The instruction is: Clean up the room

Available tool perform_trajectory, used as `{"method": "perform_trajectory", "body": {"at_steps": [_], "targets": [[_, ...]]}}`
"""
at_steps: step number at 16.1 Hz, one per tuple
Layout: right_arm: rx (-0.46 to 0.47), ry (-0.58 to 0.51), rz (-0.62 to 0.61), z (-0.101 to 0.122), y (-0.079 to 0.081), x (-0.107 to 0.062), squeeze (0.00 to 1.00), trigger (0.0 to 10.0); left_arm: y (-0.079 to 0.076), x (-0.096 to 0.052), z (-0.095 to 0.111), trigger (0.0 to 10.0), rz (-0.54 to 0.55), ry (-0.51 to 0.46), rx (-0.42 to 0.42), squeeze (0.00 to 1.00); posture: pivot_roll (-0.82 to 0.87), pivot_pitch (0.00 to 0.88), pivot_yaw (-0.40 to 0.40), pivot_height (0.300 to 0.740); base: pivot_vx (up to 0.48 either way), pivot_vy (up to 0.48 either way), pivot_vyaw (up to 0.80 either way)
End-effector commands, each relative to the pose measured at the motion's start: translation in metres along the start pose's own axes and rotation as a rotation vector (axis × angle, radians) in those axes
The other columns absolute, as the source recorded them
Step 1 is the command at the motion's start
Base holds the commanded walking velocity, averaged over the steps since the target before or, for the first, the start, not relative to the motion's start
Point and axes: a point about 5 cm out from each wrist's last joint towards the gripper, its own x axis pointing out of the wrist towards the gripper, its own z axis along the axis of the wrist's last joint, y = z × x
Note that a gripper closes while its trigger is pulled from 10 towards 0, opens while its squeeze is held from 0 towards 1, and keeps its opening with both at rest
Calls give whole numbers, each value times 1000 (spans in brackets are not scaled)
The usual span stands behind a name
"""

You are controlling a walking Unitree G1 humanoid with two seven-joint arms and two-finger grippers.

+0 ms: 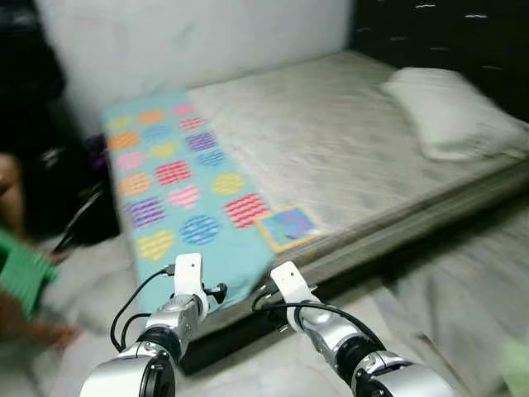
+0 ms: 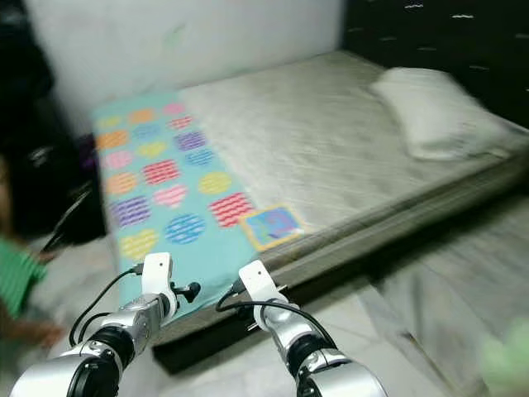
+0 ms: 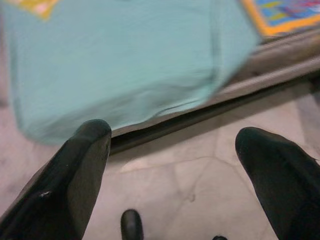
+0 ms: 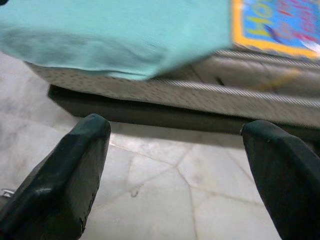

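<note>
Spanning most of the head views is a low bed [image 1: 347,149] w/ a bare grey-beige mattress, set against a pale wall [image 1: 207,41] at the far side. Pale tiled floor [image 3: 200,185] runs along the near edge, under both arms. Draped over the bed's left end is a teal blanket [image 1: 178,178] w/ coloured hearts and striped circles; its near edge hangs over the mattress side, just above the floor. A white pillow [image 1: 450,112] lies at the right end, near a dark headboard [image 1: 446,37]. Farther left, a person [image 1: 21,273] holding a green plastic stool is at the frame edge, blurred, beside dark clutter I can't make out. On the blanket's near right corner is a small square patch [image 1: 287,227], orange border, blue inside. Left gripper [image 3: 175,150] is spread apart, holding nothing, hovering over tile just short of the blanket's hanging edge. Right gripper [image 4: 175,150] is likewise spread wide and empty, over the floor facing the mattress side below the patch. Both arms reach fwd side by side, close together.
</note>
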Motion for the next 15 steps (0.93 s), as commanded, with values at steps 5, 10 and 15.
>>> {"method": "perform_trajectory", "body": {"at_steps": [5, 10, 15], "targets": [[9, -19, 13, 5, 4, 1, 0, 10000, 6, 0, -1, 10000, 30, 11, 12, 0, -241, 0, 64, 740, 226, 0, 293], [11, -20, 13, 6, 4, 1, 0, 10000, 6, 0, 0, 10000, 25, 11, 16, 0, -240, 0, 67, 740, 0, 0, 0], [110, -125, -50, 28, -16, -1, 0, 10000, -12, -1, 37, 10000, -81, -159, 86, 0, -232, 0, 67, 740, 0, 0, 0]]}}
